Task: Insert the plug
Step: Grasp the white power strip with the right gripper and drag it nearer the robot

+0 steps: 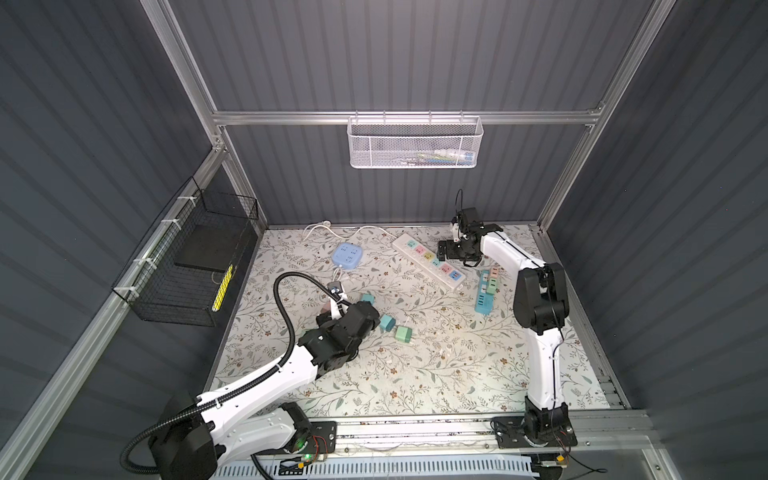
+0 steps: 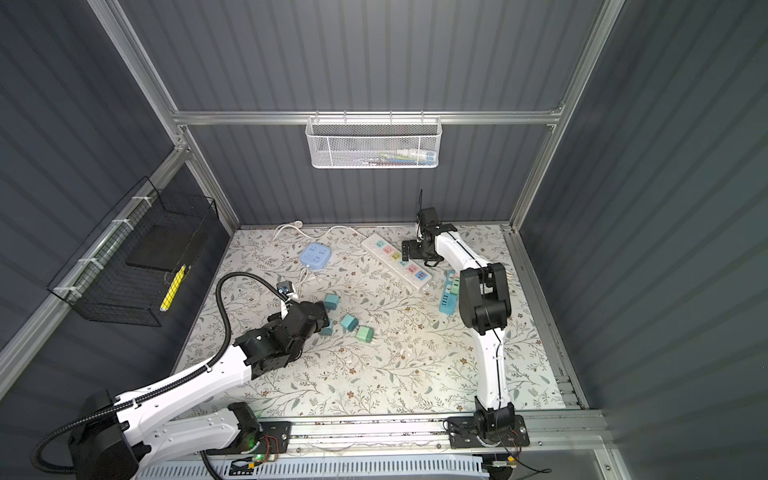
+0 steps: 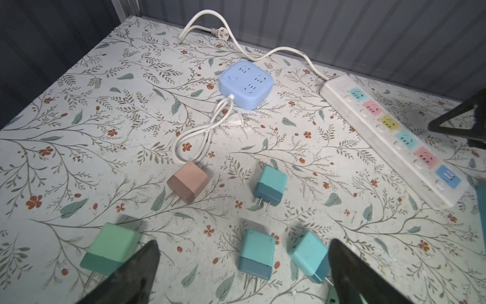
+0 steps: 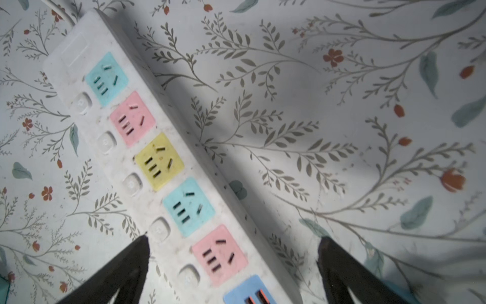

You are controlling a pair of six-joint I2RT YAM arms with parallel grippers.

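Grey ribbed walls point(image 1: 395, 62) | floral tabletop point(image 1: 415, 374) | left jaws apart | right jaws apart above power strip point(image 1: 430, 262)

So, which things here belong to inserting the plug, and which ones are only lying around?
Likely for the job: white power strip, brown plug, green plug, teal plugs, left gripper and right gripper, both open.
Likely just lying about: blue square socket, blue strip by the right arm, white mesh basket, black wire basket.

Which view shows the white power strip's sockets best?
Right wrist view: the white power strip fills it close up, slots clear. The left wrist view shows its whole length obliquely; both top views show it small.
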